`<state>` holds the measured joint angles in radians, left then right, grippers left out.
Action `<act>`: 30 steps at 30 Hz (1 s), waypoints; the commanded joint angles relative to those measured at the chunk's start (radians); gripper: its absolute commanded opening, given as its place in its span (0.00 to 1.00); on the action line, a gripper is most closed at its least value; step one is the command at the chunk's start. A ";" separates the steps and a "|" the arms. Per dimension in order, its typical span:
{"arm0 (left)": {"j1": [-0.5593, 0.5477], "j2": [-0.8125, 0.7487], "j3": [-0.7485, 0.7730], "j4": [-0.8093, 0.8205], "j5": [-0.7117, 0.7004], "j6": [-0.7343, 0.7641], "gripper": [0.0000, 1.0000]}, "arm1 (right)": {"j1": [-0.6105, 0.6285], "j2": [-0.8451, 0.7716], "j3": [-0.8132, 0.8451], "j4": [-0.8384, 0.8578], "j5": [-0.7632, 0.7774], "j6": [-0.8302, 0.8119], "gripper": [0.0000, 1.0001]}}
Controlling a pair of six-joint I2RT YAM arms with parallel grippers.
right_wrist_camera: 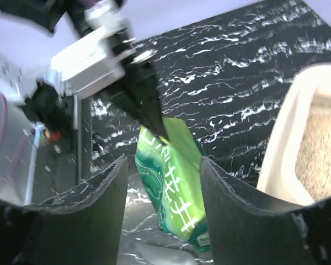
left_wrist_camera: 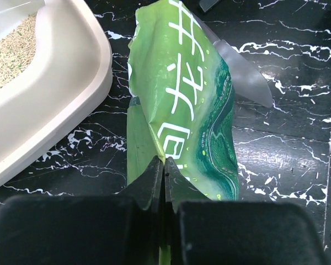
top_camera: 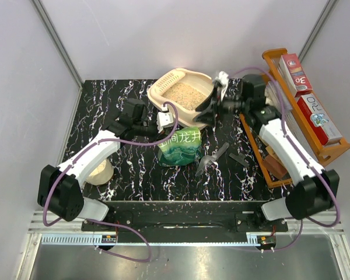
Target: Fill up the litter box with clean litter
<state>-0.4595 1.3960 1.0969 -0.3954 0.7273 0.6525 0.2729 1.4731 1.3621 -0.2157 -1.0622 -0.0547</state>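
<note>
Over the black marbled table (left_wrist_camera: pixel 287 165), left claw (left_wrist_camera: pixel 164 163) pinches green bag (left_wrist_camera: pixel 182 99); right claw (right_wrist_camera: pixel 163 161) gapes empty.

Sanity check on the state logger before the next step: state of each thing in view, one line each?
litter box: on the table, partly filled
clean litter: lying in the litter box
green bag: pinched at one edge by the left hand
left hand: shut on the green bag
right hand: open, empty
plastic scoop: lying on the table, not held
</note>
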 commanded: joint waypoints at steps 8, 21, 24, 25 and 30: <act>0.025 -0.011 0.006 -0.056 0.089 -0.074 0.00 | 0.210 -0.030 -0.169 -0.039 0.159 -0.582 0.62; 0.036 -0.006 0.027 -0.065 0.118 -0.067 0.00 | 0.224 0.107 -0.132 -0.077 0.171 -0.689 0.53; 0.045 -0.008 0.034 -0.083 0.124 -0.042 0.00 | 0.221 0.119 -0.121 -0.109 0.183 -0.698 0.38; 0.053 -0.011 0.035 -0.104 0.129 -0.037 0.00 | 0.221 0.121 -0.118 -0.113 0.192 -0.700 0.35; 0.148 -0.031 0.041 -0.193 0.190 0.021 0.19 | 0.219 0.141 -0.084 -0.256 0.203 -0.758 0.23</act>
<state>-0.3973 1.3960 1.1000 -0.4572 0.8433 0.6090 0.4953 1.5887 1.2198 -0.3298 -0.9009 -0.7475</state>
